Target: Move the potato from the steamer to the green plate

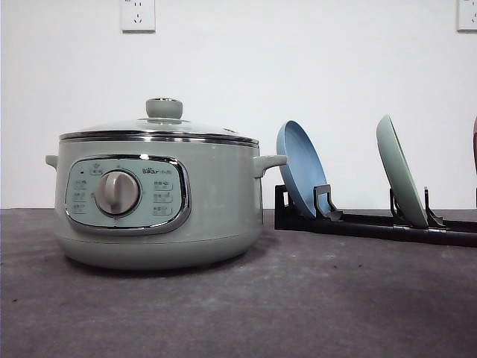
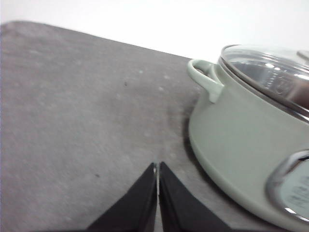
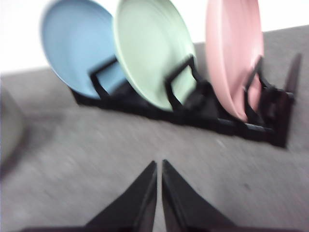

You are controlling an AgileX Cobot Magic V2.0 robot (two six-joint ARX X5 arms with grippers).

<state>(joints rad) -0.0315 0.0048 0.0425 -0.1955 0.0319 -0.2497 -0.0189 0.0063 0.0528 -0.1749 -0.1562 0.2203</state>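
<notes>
Left hand (image 2: 157, 166) is sitting pinched together, empty, just left of the steamer (image 1: 158, 195), lid's on, so it's nearer than the right hand (image 3: 159, 164), also together

This looks like a lab test bench dressed as a kitchen. A steamer (image 1: 158, 194) and a black rack (image 1: 373, 222) of plates stand on a bare grey table (image 1: 238, 306) against a plain white wall (image 1: 313, 67) with two sockets (image 1: 138, 14). No counter, sink or cupboards show; black gripper fingers (image 2: 145, 203) hang over the tabletop.
</notes>
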